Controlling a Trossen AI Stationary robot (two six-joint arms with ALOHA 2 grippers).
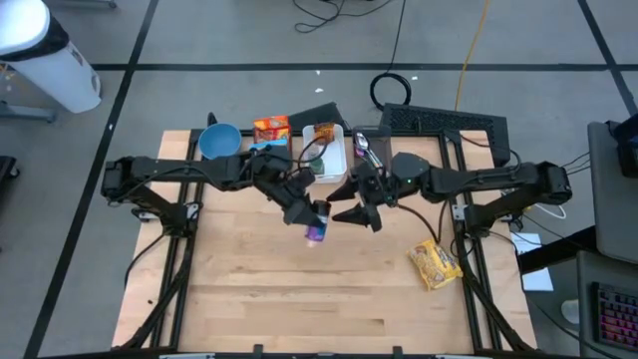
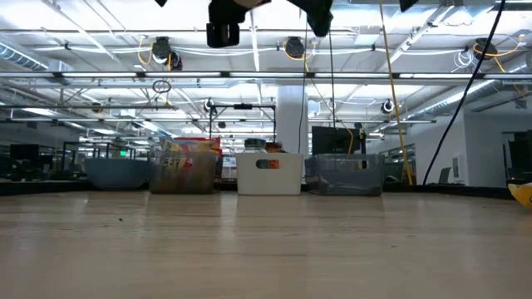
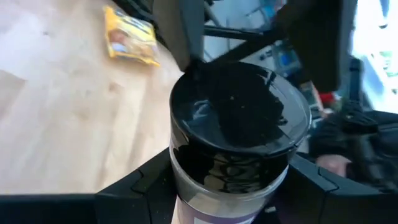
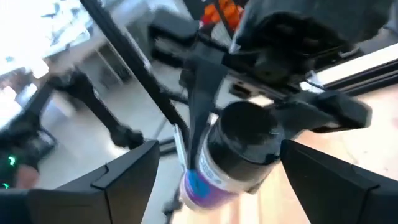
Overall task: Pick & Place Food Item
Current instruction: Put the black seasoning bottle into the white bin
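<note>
Jar [image 1: 317, 233] with black lid and purple label: held in left gripper [image 1: 311, 221] fingers above tabletop [image 1: 299, 289] centre. Right gripper [image 1: 351, 214] just beside it, fingers spread wide. Probably rigid, smooth, slippery; best gripped around body below lid.

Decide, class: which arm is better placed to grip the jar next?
Right: the right gripper is open beside the jar, which the left gripper holds up above the table.
</note>
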